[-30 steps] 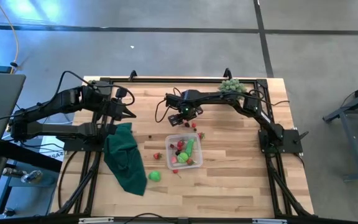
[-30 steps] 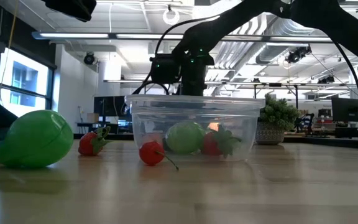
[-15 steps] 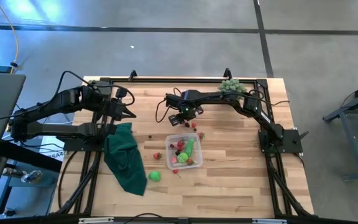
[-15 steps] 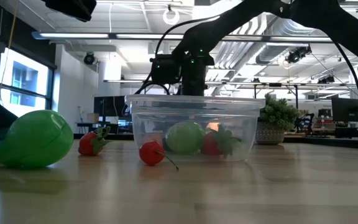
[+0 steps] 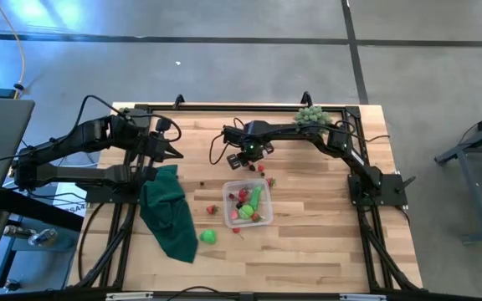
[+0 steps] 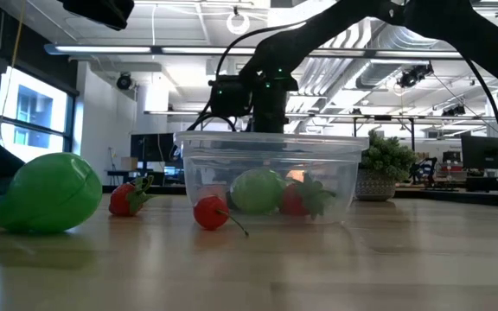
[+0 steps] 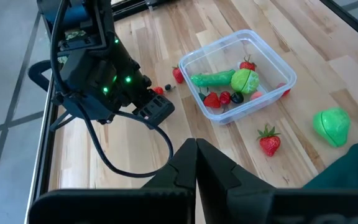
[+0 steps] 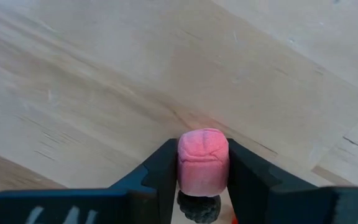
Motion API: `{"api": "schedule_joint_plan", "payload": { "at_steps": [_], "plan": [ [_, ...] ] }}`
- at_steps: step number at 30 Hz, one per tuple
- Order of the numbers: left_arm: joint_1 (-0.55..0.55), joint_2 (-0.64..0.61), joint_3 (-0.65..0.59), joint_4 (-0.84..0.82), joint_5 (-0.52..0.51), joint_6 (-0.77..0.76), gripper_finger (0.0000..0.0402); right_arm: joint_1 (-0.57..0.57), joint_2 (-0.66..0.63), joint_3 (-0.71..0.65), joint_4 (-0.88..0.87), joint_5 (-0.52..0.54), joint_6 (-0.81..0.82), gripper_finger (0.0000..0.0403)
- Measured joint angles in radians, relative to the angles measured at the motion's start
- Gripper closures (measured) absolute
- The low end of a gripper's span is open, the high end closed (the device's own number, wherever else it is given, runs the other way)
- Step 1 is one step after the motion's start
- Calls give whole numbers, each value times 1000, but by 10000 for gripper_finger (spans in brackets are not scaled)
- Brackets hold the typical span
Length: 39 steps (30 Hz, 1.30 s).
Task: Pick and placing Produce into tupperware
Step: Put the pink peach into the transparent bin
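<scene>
Pink produce piece [image 8: 202, 162] pinched btwn right tool [image 8: 202, 163] fingers (above table).

The high view looks straight down on the pale wooden plank surface [image 5: 308, 242]. The low view faces level across it, close to the small clear square plastic tupperware [image 6: 268, 177]. Left wrist and high views share that tupperware [image 7: 238, 74].

Overhead view bright, even; pale glare streak on floor [image 5: 74, 21] at top left. Table [image 5: 308, 251] evenly lit, shadows faint. Low view backlit: ceiling strip lights [image 6: 379, 53] and window [image 6: 37, 117] blaze, arm above reads as dark silhouette. Clear container [image 6: 271, 177] catches soft highlights along rim; green ball [image 6: 46, 192] shows sheen on top, soft shadow beneath. Room behind sharp enough. Right wrist view: pink piece [image 8: 202, 163] crisp, wood grain slightly soft, near fingers dark. Left wrist view clear, mild edge stretch.
</scene>
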<state>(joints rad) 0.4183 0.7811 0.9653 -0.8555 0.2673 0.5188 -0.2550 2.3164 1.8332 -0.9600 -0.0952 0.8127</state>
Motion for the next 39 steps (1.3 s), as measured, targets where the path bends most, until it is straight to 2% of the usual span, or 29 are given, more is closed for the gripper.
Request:
{"api": "schedule_joint_plan", "payload": {
  "at_steps": [7, 19, 31, 39],
  "plan": [
    [0, 0, 0, 0, 0, 0, 401, 3, -32, -4, 29, -4, -1, 295],
    [0, 0, 0, 0, 0, 0, 401, 27, -200, -1, 10, 8, -9, 295],
    [0, 0, 0, 0, 0, 0, 401, 200, -429, 0, -16, 41, -139, 295],
    [0, 0, 0, 0, 0, 0, 401, 324, -473, 0, -60, 108, -248, 295]
  ]
}}
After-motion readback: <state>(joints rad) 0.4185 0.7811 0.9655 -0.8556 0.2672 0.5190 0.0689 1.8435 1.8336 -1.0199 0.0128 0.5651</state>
